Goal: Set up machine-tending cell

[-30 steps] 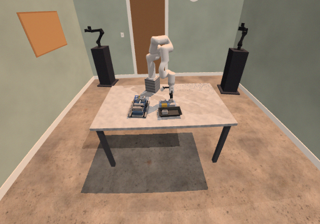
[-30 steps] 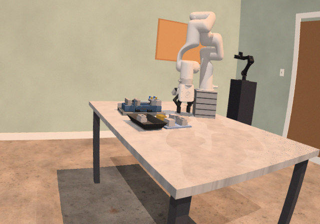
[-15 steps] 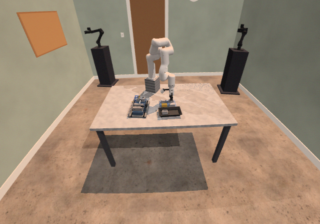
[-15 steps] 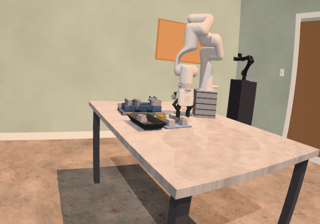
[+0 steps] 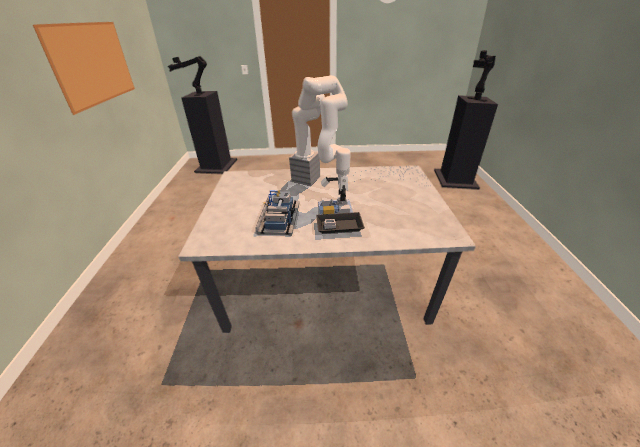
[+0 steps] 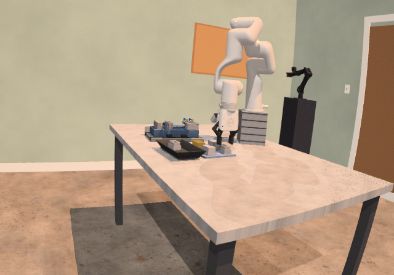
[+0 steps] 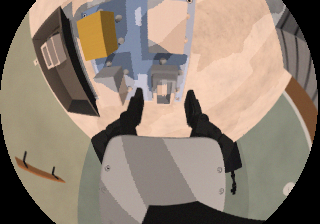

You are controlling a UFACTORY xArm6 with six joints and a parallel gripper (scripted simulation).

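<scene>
Wrist view: dark rectangular outfeed tray at far left, holding a grey finished part; next right, pale blue flat infeed plate carrying a yellow brass block blank, a grey aluminium blank below it, and a second grey aluminium blank toward the plate's near edge. Black two-finger gripper hangs directly over that second blank, fingers spread to either side of it and pinching nothing; whether the fingertips touch it cannot be told. Exterior view, left to right: blue and grey machine vise with hoses at one end, not visible from the wrist; the outfeed tray just in front; the infeed plate with the gripper low among the blanks, white jointed arm rising to its grey stacked pedestal. Top view: vise left of tray on the marbled table top, plate behind the tray.
</scene>
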